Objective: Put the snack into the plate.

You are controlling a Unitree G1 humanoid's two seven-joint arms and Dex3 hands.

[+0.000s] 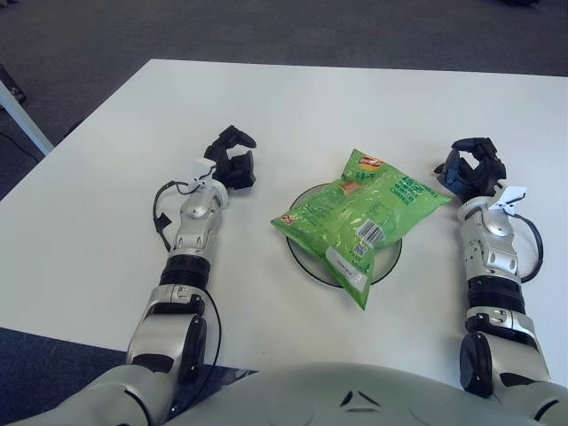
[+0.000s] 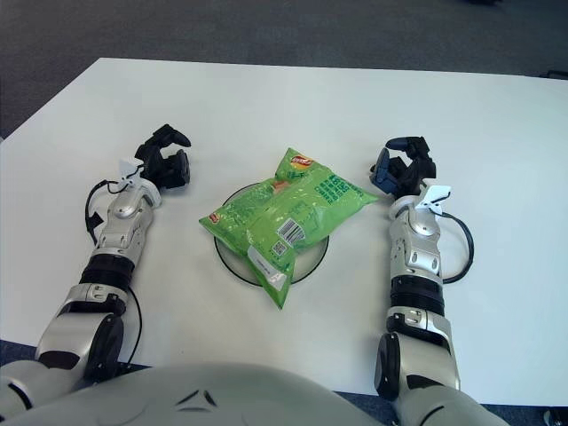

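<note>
A green snack bag (image 1: pixel 359 216) lies flat across a round dark-rimmed plate (image 1: pixel 302 260) at the middle of the white table (image 1: pixel 293 106), covering most of it. My left hand (image 1: pixel 232 161) shows to the left of the plate, fingers loosely curled around nothing. To the right of the bag is my right hand (image 1: pixel 472 169), its fingers also relaxed and holding nothing. Neither hand touches the bag.
Dark carpet surrounds the table. A white table leg (image 1: pixel 19 108) slants at the far left. Black cables loop beside both wrists (image 1: pixel 160 213).
</note>
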